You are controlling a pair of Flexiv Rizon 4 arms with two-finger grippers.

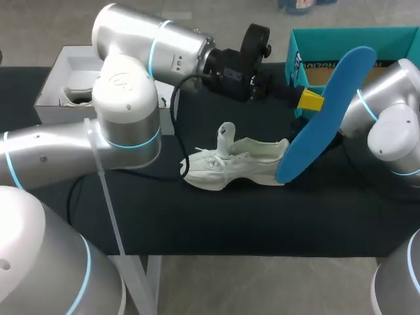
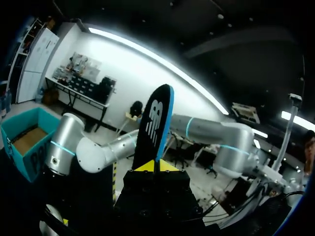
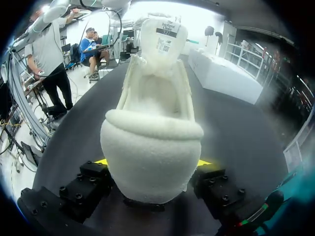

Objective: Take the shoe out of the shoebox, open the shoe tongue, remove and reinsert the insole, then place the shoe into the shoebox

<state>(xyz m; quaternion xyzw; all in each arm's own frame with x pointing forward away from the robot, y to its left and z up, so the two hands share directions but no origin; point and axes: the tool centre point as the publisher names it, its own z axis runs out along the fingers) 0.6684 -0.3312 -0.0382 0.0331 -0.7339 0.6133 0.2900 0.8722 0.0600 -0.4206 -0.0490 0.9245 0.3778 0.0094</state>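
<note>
A white sneaker [image 1: 230, 167] stands upright on the dark table, tongue pulled up. My left gripper [image 1: 312, 100] is over the table's right part, shut on a blue insole [image 1: 328, 111] that slants down to the shoe's heel. In the left wrist view the insole [image 2: 155, 123] stands on edge, pinched between the yellow tips of the left gripper [image 2: 156, 166]. In the right wrist view the shoe's heel [image 3: 152, 147] fills the gap of my right gripper [image 3: 152, 162], both yellow tips pressed on its sides. In the head view the insole hides the right gripper.
The open teal shoebox [image 1: 315, 52] stands at the back right, behind the insole. A white box [image 1: 65, 79] with paper sits at the back left. The left arm's cable [image 1: 176, 111] hangs over the table near the shoe's toe.
</note>
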